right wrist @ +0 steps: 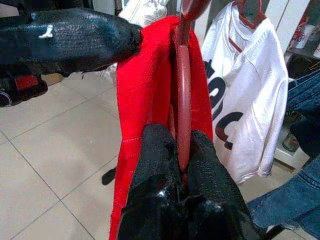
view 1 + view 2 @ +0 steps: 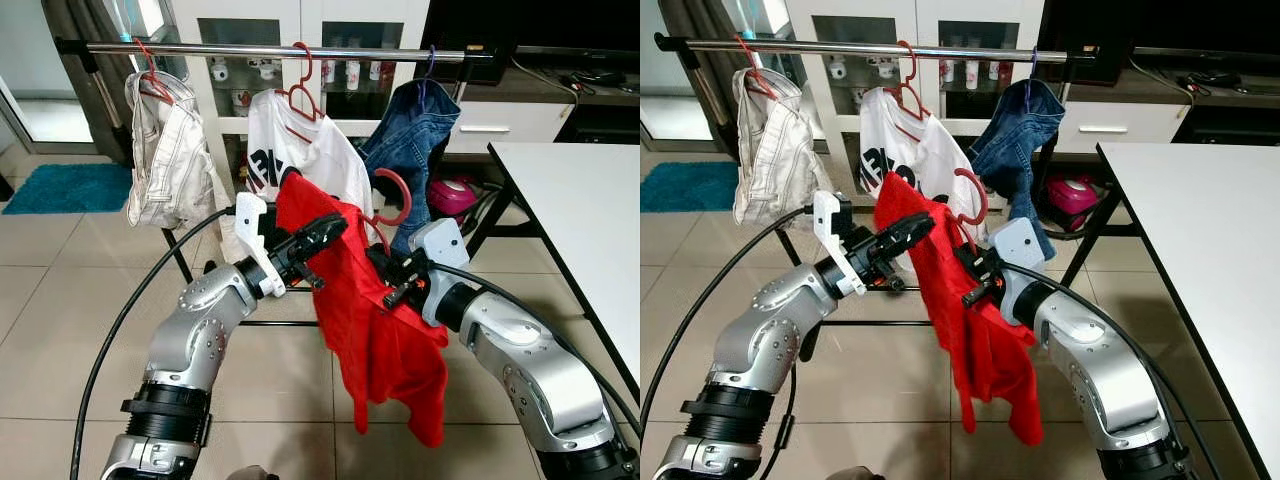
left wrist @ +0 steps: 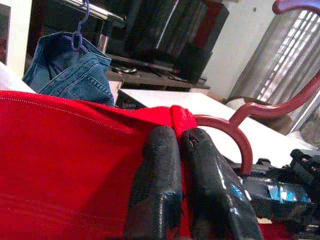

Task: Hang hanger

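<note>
A: What's the worry here?

B: Working from the left: the left gripper (image 2: 335, 228) has its two black fingers pressed together on a fold of the red cotton garment (image 2: 375, 330), at one shoulder. If that pinch slips, I'd expect the cloth to slide off the dark-red plastic hanger (image 2: 392, 205). The hook stands well below the silver metal clothes rail (image 2: 300, 50), and the free stretch between the white printed T-shirt (image 2: 310, 150) and the blue denim jeans (image 2: 410, 135) looks narrow, so it could snag either one.

A: And the arms?

B: Both forearms reach forward and up, converging on the garment. The right gripper (image 1: 180, 150) is clamped on the hanger's arm, beside the white table (image 2: 590, 210).
</note>
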{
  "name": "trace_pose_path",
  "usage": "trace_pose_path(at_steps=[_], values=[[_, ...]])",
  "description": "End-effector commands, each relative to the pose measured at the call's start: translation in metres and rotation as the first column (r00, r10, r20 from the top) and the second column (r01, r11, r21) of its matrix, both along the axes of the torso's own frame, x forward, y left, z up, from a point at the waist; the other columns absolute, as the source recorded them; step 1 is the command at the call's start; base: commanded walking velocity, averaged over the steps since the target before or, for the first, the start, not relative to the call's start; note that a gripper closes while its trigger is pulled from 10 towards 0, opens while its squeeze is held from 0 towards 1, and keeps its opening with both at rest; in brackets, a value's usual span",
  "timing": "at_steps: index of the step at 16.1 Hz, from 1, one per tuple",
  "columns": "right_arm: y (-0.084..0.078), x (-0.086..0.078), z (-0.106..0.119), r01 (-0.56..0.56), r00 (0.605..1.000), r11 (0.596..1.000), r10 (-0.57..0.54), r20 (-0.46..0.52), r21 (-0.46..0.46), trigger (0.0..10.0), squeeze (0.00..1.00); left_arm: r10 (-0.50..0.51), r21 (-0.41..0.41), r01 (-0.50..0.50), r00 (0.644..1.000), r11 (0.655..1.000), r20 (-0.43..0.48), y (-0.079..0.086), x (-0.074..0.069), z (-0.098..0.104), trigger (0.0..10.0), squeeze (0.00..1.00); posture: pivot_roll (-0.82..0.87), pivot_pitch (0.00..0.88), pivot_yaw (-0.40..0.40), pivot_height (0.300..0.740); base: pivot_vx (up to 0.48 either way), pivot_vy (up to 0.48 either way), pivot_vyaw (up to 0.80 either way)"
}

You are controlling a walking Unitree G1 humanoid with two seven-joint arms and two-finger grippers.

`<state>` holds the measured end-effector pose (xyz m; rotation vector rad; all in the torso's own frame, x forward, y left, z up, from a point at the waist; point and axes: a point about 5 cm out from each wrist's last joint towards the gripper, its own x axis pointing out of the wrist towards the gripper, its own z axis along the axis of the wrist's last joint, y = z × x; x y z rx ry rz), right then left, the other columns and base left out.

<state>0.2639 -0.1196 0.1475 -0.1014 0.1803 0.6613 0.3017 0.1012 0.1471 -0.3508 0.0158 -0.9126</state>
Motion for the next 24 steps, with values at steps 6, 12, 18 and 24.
trace_pose_path(at_steps=[6, 12, 18, 24], values=[[-0.003, 0.001, 0.008, 0.012, 0.999, 1.000, -0.012, 0.039, 0.004, 10.0, 0.00, -0.016, -0.012, 0.017, 1.000, 1.000, 0.011, -0.002, 0.000, 0.002, 0.0, 0.00, -0.09, 0.000, 0.033, 0.740, 0.000, 0.000, 0.00], [-0.027, 0.015, 0.013, 0.232, 0.969, 0.972, -0.233, 0.077, 0.017, 10.0, 0.00, -0.012, 0.097, 0.015, 0.999, 0.995, -0.038, 0.030, -0.030, -0.016, 0.0, 0.00, -0.08, 0.000, 0.040, 0.740, 0.000, 0.000, 0.00], [-0.039, 0.024, 0.023, 0.335, 0.933, 0.940, -0.340, 0.120, 0.058, 10.0, 0.00, 0.141, 0.379, -0.081, 0.981, 0.922, -0.133, 0.050, -0.052, -0.053, 0.0, 0.00, -0.07, 0.000, 0.022, 0.740, 0.000, 0.000, 0.00], [-0.040, 0.028, 0.033, 0.320, 0.931, 0.944, -0.329, 0.156, 0.082, 10.0, 0.00, 0.233, 0.521, -0.130, 0.963, 0.844, -0.137, 0.050, -0.051, -0.067, 0.0, 0.00, -0.07, 0.000, 0.016, 0.740, 0.000, 0.000, 0.00]])
